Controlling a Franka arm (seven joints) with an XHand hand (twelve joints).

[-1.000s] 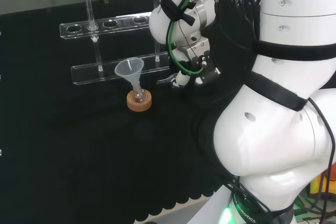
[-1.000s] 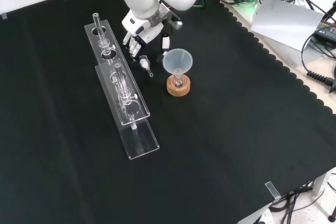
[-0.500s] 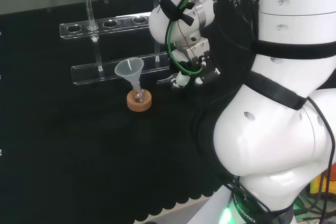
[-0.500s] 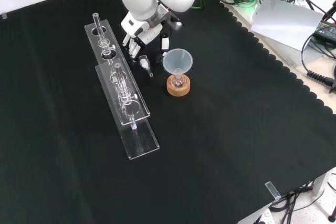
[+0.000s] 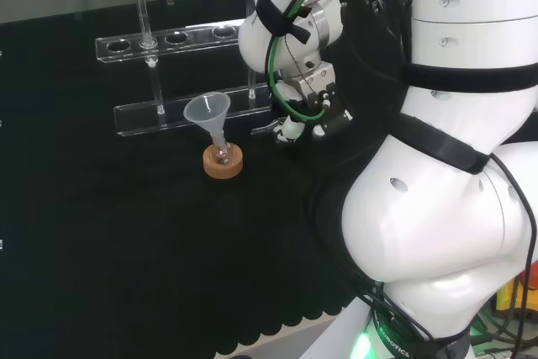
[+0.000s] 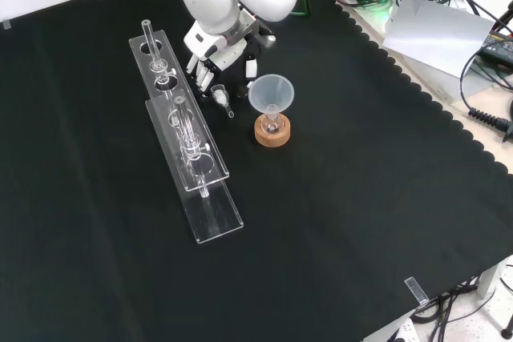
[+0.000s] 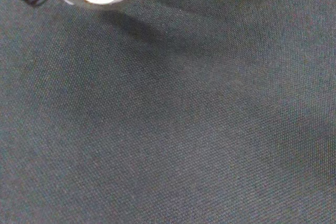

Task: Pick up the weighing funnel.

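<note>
Fingers (image 6: 202, 72) just beside the weighing funnel (image 6: 221, 100)

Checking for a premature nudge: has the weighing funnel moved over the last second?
No. In the front view the weighing funnel lies in the same spot as before, between the tube rack and the cork ring, not lifted.

One funnel (image 6: 271, 94), one small flask (image 6: 272, 123), one cork ring (image 6: 261, 134), one weighing funnel (image 6: 222, 100), one clear rack (image 6: 212, 223), one hand (image 6: 210, 63). Tubes uncountable.
</note>
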